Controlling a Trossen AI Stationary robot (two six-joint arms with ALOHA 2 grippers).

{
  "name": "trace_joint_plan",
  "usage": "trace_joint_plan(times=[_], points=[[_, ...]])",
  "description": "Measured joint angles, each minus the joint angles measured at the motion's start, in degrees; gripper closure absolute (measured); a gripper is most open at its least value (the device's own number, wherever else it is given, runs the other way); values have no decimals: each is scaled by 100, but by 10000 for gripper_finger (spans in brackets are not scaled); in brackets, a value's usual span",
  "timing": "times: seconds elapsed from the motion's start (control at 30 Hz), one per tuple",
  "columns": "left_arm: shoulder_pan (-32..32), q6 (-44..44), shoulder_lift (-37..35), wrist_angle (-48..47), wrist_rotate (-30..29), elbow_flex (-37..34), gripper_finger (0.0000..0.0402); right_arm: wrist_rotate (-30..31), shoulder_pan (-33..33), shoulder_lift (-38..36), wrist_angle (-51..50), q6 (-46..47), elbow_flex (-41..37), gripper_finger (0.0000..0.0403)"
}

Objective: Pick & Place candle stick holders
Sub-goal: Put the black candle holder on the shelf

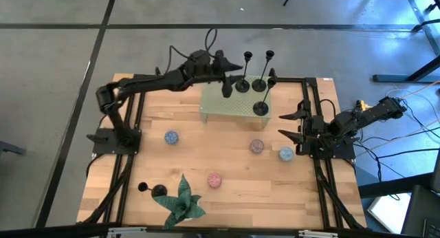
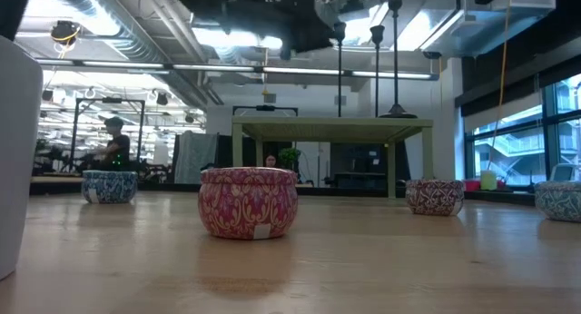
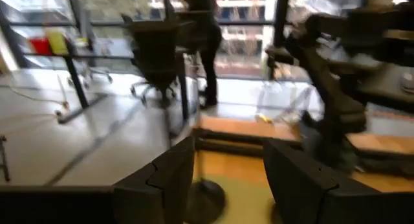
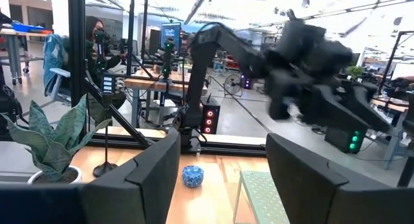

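Far left, near desk [image 1: 227, 166] edge: one candle stick holder [image 1: 152, 190] beside a leafy plant [image 1: 182, 201], not yet moved. Left pincer [image 1: 232, 80] hovers over the green raised stand [image 1: 235, 103], jaws parted, released, drawn back from a holder's stem [image 3: 197, 166]. Three more holders [image 1: 256, 83] stand clustered on the stand. Right pincer [image 1: 291, 125] waits at the right edge, jaws apart, empty. Risk: lifting away crooked could clip the thin stem and topple the neighbours, since they stand close.
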Motion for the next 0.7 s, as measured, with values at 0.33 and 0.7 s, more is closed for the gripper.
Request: trace_joint_plan(times=[0.33, 0.7], points=[[-1016, -117, -2358, -3696, -14, -142, 239, 11, 0, 28, -7, 0, 0, 171], [-3685, -1415, -4463, -4274, -2790, -1810, 271, 15, 0, 38, 3, 0, 0, 171]])
